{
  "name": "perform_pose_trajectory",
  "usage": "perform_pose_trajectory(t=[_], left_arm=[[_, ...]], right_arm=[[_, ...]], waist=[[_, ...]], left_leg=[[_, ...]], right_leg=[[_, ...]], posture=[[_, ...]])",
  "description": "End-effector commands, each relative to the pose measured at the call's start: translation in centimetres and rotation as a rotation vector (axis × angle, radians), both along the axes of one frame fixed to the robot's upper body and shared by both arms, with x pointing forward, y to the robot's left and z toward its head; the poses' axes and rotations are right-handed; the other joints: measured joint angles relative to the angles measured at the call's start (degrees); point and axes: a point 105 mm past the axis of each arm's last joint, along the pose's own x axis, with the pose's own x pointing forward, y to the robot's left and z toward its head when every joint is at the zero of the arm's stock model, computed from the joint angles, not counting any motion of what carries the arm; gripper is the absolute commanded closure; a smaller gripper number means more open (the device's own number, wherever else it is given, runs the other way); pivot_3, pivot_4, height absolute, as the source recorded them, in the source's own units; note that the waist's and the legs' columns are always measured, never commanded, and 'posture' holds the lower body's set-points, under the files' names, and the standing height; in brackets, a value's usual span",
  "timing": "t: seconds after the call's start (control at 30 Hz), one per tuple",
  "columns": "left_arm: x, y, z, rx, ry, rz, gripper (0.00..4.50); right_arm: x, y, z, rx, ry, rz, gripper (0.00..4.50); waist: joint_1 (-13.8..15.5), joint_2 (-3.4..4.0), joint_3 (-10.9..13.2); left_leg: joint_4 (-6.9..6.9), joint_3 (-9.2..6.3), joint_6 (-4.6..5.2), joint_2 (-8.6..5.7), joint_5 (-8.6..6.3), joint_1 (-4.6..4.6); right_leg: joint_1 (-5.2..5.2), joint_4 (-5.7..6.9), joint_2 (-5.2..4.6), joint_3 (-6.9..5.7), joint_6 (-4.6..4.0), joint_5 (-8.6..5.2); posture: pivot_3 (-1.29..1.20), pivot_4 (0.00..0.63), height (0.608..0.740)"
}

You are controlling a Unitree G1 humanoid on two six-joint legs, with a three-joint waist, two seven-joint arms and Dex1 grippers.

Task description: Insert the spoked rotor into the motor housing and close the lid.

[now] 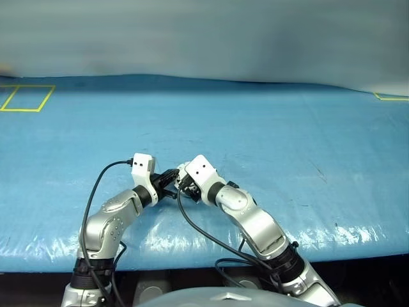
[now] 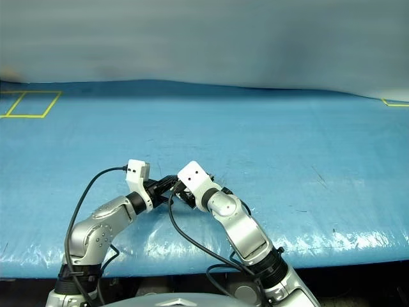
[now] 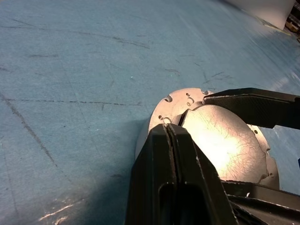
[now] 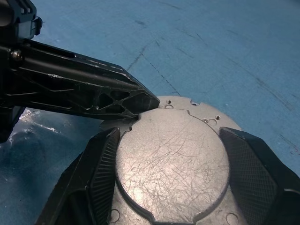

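Observation:
The motor housing (image 4: 206, 115) is a round silver-grey puck resting on the blue table near its front edge. The lid (image 4: 173, 164) lies flat on it, scratched outer face up. My right gripper (image 4: 169, 133) is shut on the lid, one finger at each side of it. My left gripper (image 3: 168, 129) is shut with nothing in it, and its joined tips touch the puck's rim next to the lid's edge. In the head views both grippers (image 1: 179, 182) meet in front of me. The spoked rotor is hidden.
The table is covered in a blue plastic sheet (image 1: 255, 147). Yellow tape marks lie at the far left (image 1: 25, 98) and far right (image 1: 391, 97). The table's front edge (image 1: 204, 256) runs just below my arms, and black cables hang from both wrists.

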Motion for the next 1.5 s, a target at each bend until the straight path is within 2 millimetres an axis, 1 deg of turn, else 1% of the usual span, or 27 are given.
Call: perform_pose_trajectory(t=[0.03, 0.13, 0.2, 0.23, 0.27, 0.3, 0.4, 0.5, 0.53, 0.63, 0.7, 0.8, 0.87, 1.0, 1.17, 1.3, 1.47, 1.5], left_arm=[[-1.1, -1.8, 0.2, -0.04, 0.0, -0.105, 4.48], [-1.2, -2.1, 0.2, -0.031, -0.002, -0.128, 4.48], [-1.2, -2.0, 0.2, -0.029, -0.002, -0.124, 4.5], [-1.1, -1.9, 0.2, -0.027, -0.003, -0.119, 4.5], [-1.1, -1.8, 0.2, -0.025, -0.005, -0.115, 4.5], [-1.0, -1.7, 0.2, -0.023, -0.006, -0.112, 4.5], [-1.0, -1.3, 0.3, -0.018, -0.011, -0.1, 4.5], [-1.0, -1.1, 0.3, -0.011, -0.014, -0.095, 4.5], [-1.0, -1.1, 0.3, -0.009, -0.015, -0.095, 4.5], [-1.1, -1.0, 0.3, -0.008, -0.016, -0.096, 4.5], [-1.0, -1.0, 0.3, -0.008, -0.017, -0.096, 4.5], [-1.0, -1.1, 0.2, -0.007, -0.017, -0.1, 4.5], [-1.0, -1.1, 0.2, -0.006, -0.017, -0.104, 4.5], [-0.9, -1.1, 0.2, -0.004, -0.02, -0.105, 4.5], [-0.9, -1.2, 0.3, -0.002, -0.027, -0.101, 4.5], [-0.9, -1.1, 0.3, -0.001, -0.027, -0.099, 4.5], [-1.0, -1.1, 0.2, 0.0, -0.026, -0.094, 4.5], [-1.0, -1.1, 0.2, 0.0, -0.026, -0.093, 4.5]], right_arm=[[0.2, -2.5, -3.5, -0.11, 0.101, -0.094, 1.46], [0.1, -2.4, -3.5, -0.097, 0.102, -0.083, 1.46], [-0.1, -2.4, -3.2, -0.073, 0.105, -0.077, 0.74], [-0.1, -2.6, -3.1, -0.064, 0.107, -0.077, 0.5], [-0.2, -2.7, -3.0, -0.055, 0.112, -0.082, 0.14], [-0.2, -3.0, -2.9, -0.042, 0.112, -0.093, 0.06], [-0.6, -3.7, -1.7, 0.045, 0.111, -0.092, 0.06], [-1.8, -4.2, 0.8, 0.268, 0.148, -0.061, 0.06], [-2.1, -4.4, 1.3, 0.313, 0.158, -0.059, 0.06], [-2.6, -5.2, 2.2, 0.488, 0.242, -0.092, 0.06], [-2.8, -5.6, 2.6, 0.578, 0.286, -0.109, 0.06], [-2.9, -5.9, 2.4, 0.696, 0.388, -0.14, 0.06], [-3.0, -5.8, 1.9, 0.769, 0.466, -0.163, 0.06], [-3.0, -5.3, 0.8, 0.871, 0.598, -0.195, 0.06], [-3.1, -4.2, 0.0, 0.975, 0.729, -0.189, 0.06], [-3.0, -3.5, -0.1, 1.065, 0.793, -0.179, 0.06], [-2.8, -2.6, 0.2, 1.129, 0.833, -0.158, 0.06], [-2.7, -2.5, 0.2, 1.146, 0.842, -0.159, 0.23]], waist=[[0.0, 0.05, 0.0], [0.0, 0.05, 0.0], [0.1, 0.04, 0.0], [0.2, 0.05, 0.0], [0.3, 0.05, 0.0], [0.5, 0.05, 0.0], [1.0, 0.06, 0.0], [1.6, 0.06, 0.0], [1.6, 0.07, 0.0], [1.6, 0.15, 0.2], [1.6, 0.21, 0.2], [1.5, 0.28, 0.3], [1.5, 0.29, 0.3], [1.5, 0.34, 0.3], [1.4, 0.37, 0.3], [1.1, 0.37, 0.3], [0.6, 0.38, 0.3], [0.5, 0.38, 0.3]], left_leg=[[-0.03, 0.0, -0.05, 0.0, -0.03, 0.0], [-0.05, 0.0, -0.04, 0.01, -0.03, -0.02], [-0.05, 0.01, -0.04, 0.01, -0.03, -0.04], [-0.05, 0.01, -0.04, 0.0, -0.03, -0.05], [-0.06, 0.0, -0.03, -0.03, -0.03, -0.08], [-0.06, -0.01, -0.02, -0.04, -0.03, -0.1], [-0.14, -0.05, -0.01, -0.07, -0.14, -0.15], [-0.26, -0.06, 0.03, -0.06, -0.26, -0.29], [-0.28, -0.07, 0.06, -0.06, -0.31, -0.34], [-0.31, -0.07, 0.08, -0.05, -0.35, -0.44], [-0.29, -0.09, 0.09, -0.04, -0.34, -0.72], [-0.23, -0.1, 0.09, -0.02, -0.34, -0.77], [-0.21, -0.1, 0.09, -0.02, -0.34, -0.78], [-0.21, -0.11, 0.09, -0.02, -0.34, -0.81], [-0.19, -0.12, 0.09, -0.01, -0.34, -0.79], [-0.1, -0.12, 0.1, -0.01, -0.34, -0.77], [-0.06, -0.14, 0.11, -0.01, -0.33, -0.75], [-0.06, -0.14, 0.11, -0.01, -0.33, -0.75]], right_leg=[[0.01, -0.08, 0.0, 0.0, 0.0, 0.0], [0.1, -0.31, 0.0, 0.0, 0.0, 0.01], [0.16, -0.43, -0.01, 0.0, 0.01, 0.01], [0.19, -0.47, -0.01, 0.0, 0.01, 0.01], [0.19, -0.48, -0.03, 0.0, 0.01, 0.01], [0.18, -0.49, -0.04, 0.0, 0.01, 0.01], [0.16, -0.52, -0.04, 0.0, 0.02, 0.02], [0.02, -0.58, -0.03, -0.02, 0.02, -0.01], [-0.01, -0.61, -0.02, -0.02, 0.03, -0.03], [-0.05, -0.62, -0.01, -0.03, 0.04, -0.07], [-0.13, -0.54, 0.03, -0.03, 0.05, -0.06], [-0.14, -0.54, 0.05, -0.04, 0.06, -0.06], [-0.14, -0.55, 0.05, -0.04, 0.06, -0.06], [-0.14, -0.55, 0.05, -0.05, 0.05, -0.05], [-0.13, -0.54, 0.07, -0.05, 0.05, -0.05], [-0.06, -0.53, 0.07, -0.05, 0.08, -0.04], [-0.03, -0.51, 0.07, -0.05, 0.09, -0.03], [-0.02, -0.51, 0.08, -0.05, 0.09, -0.03]], posture=[[0.0, 0.15, 0.74], [0.0, 0.15, 0.74], [0.0, 0.15, 0.74], [0.0, 0.15, 0.74], [0.0, 0.15, 0.74], [0.0, 0.15, 0.74], [0.0, 0.15, 0.74], [0.0, 0.15, 0.74], [0.0, 0.15, 0.74], [0.0, 0.15, 0.74], [0.0, 0.15, 0.74], [0.0, 0.15, 0.74], [0.0, 0.15, 0.74], [0.0, 0.15, 0.74], [0.0, 0.15, 0.74], [0.0, 0.15, 0.74], [0.0, 0.15, 0.74], [0.0, 0.15, 0.74]])
